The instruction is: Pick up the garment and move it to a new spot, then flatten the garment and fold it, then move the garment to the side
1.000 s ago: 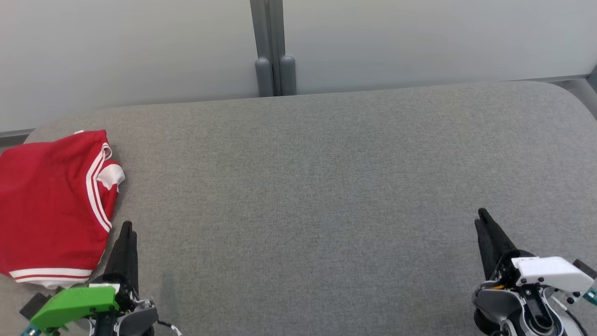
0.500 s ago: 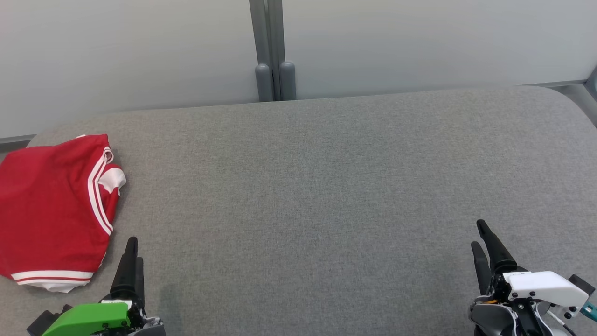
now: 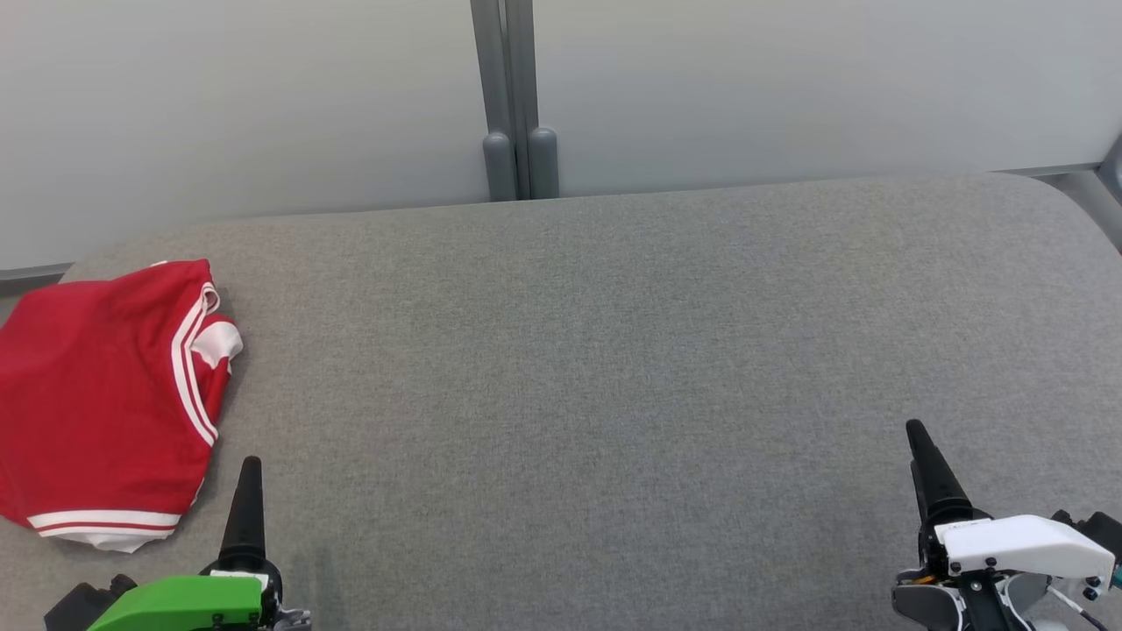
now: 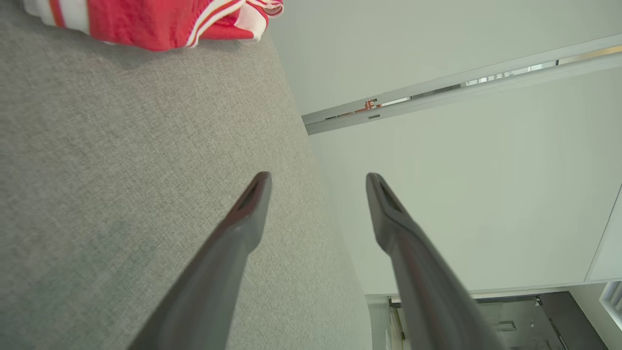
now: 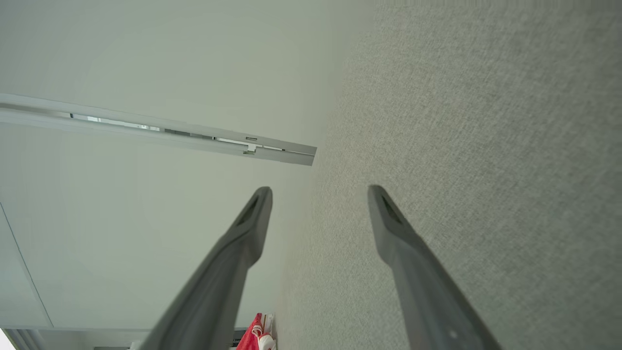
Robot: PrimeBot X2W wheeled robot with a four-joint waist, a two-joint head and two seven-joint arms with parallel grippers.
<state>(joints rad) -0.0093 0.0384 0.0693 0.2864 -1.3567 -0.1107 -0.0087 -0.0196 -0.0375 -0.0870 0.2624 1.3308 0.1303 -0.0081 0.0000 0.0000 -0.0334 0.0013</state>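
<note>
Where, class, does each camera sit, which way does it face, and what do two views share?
Head view: on the head, facing forward and down at the grey cushion; left gripper and right gripper at the bottom corners.
Left wrist view: on the left wrist, along its open fingers, over the cushion toward the wall.
Right wrist view: right wrist, likewise, along its own open fingers.
All three share the red garment.

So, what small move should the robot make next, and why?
Probably just rest both arms: the red garment lies folded at the left side of the grey surface, and the left gripper and right gripper are open, apart from it.
</note>
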